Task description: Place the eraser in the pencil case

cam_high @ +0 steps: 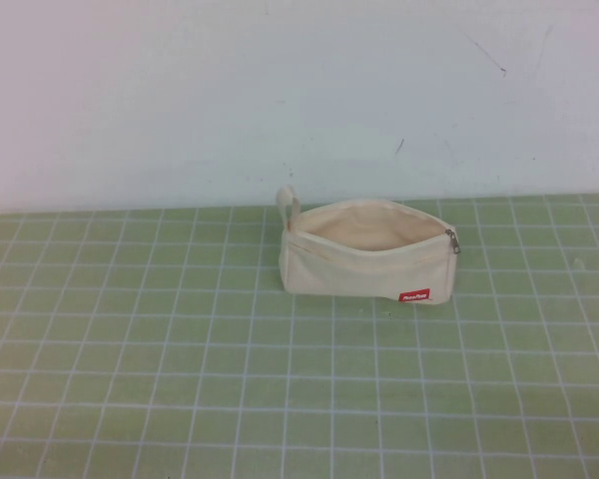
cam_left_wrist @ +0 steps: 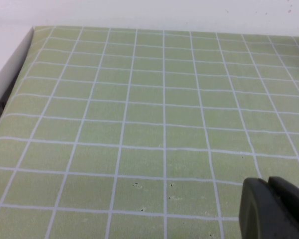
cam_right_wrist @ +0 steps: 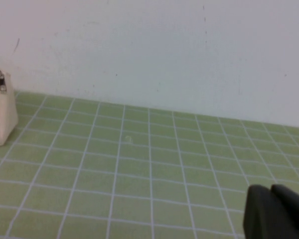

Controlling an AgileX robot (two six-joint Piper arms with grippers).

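Pencil case (cam_high: pixel 364 252) stands on the green grid mat (cam_high: pixel 180 379) near the back wall, zipper open, mouth up, long axis running left-right, loop end to the robot's left, zipper pull (cam_high: pixel 452 240) at the right end, red tag (cam_high: pixel 414 295) facing the robot. Looks like soft, light canvas; it would probably sag or slide if pushed, so the drop should go straight into the mouth. Eraser not visible in any view, possibly already inside, can't confirm. Left gripper (cam_left_wrist: pixel 275 209) and right gripper (cam_right_wrist: pixel 276 213) show only a dark edge in their wrist views, above bare mat, away from the case; whether they are open or closed can't be told, and nothing is seen held.
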